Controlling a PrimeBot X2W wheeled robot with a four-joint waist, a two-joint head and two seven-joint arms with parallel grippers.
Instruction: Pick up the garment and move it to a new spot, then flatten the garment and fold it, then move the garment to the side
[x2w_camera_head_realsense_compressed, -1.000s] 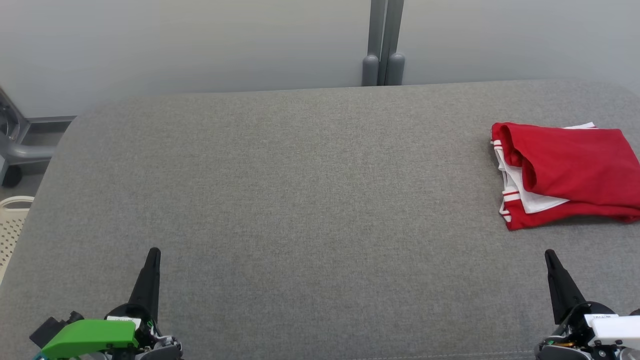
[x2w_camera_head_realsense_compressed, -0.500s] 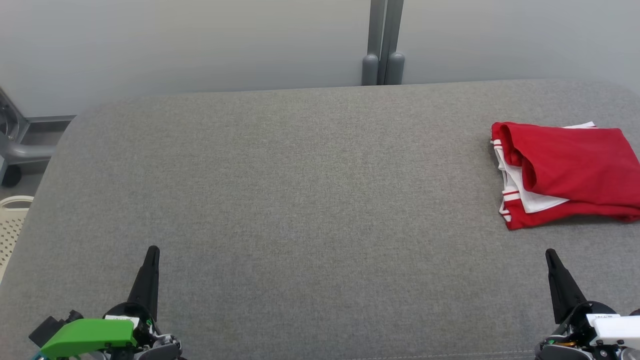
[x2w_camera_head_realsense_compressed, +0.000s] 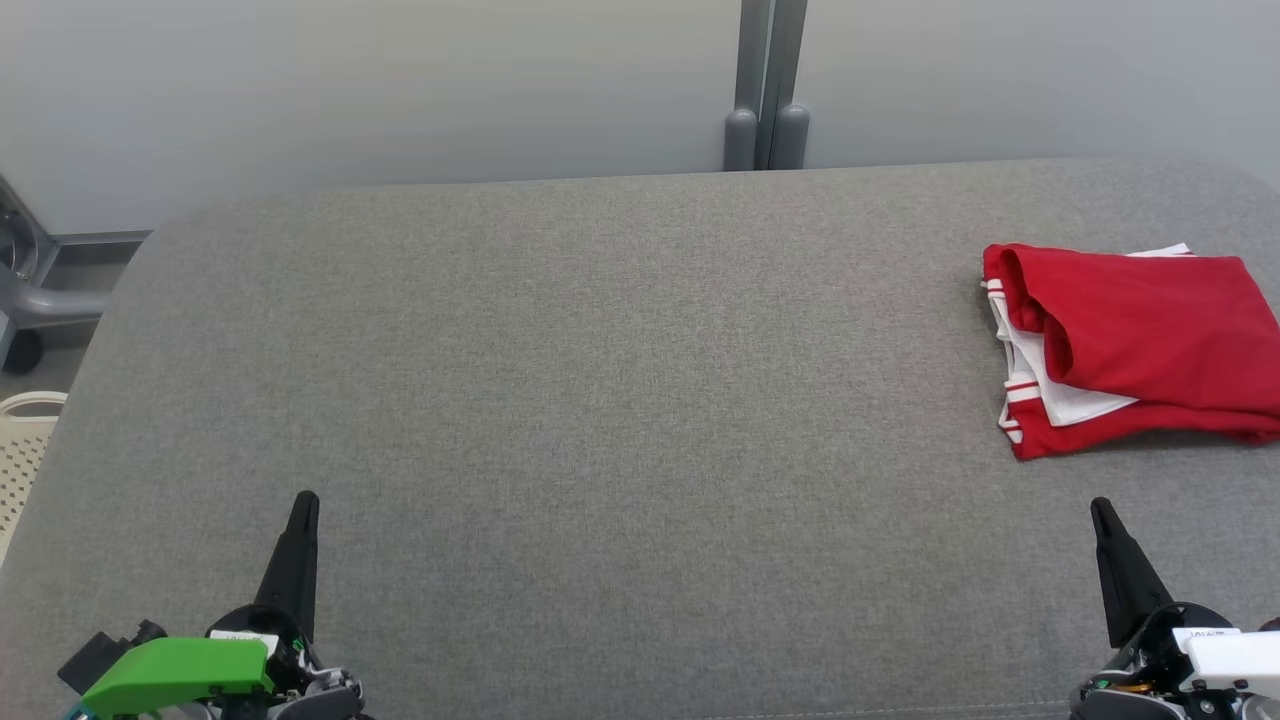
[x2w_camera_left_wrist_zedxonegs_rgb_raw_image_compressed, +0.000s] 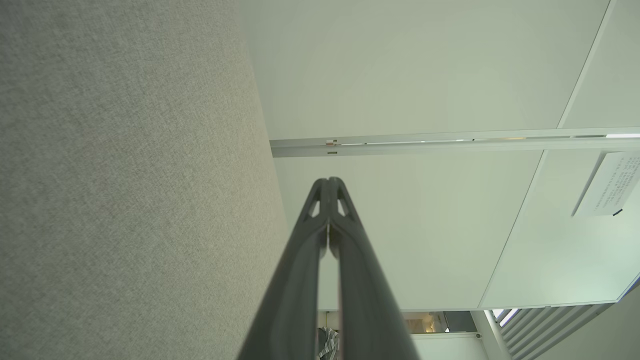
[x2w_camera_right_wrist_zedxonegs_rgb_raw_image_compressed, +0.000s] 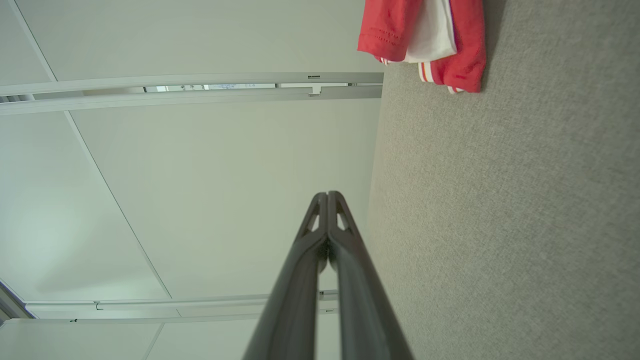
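Nothing has moved since before: the folded red garment (x2w_camera_head_realsense_compressed: 1150, 340) with white striped trim lies on the grey worktop (x2w_camera_head_realsense_compressed: 620, 380); left gripper (x2w_camera_head_realsense_compressed: 305, 500) and right gripper (x2w_camera_head_realsense_compressed: 1099, 505) both clenched, empty.

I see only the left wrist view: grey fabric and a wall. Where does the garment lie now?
Observer: The red and white garment lies folded at the right side of the grey surface.
Operator: Does the right claw touch it?
Observer: No, the right claw is shut and apart from it, nearer the robot.
Operator: Anything beside the surface?
Observer: A pale perforated basket, past its left edge.
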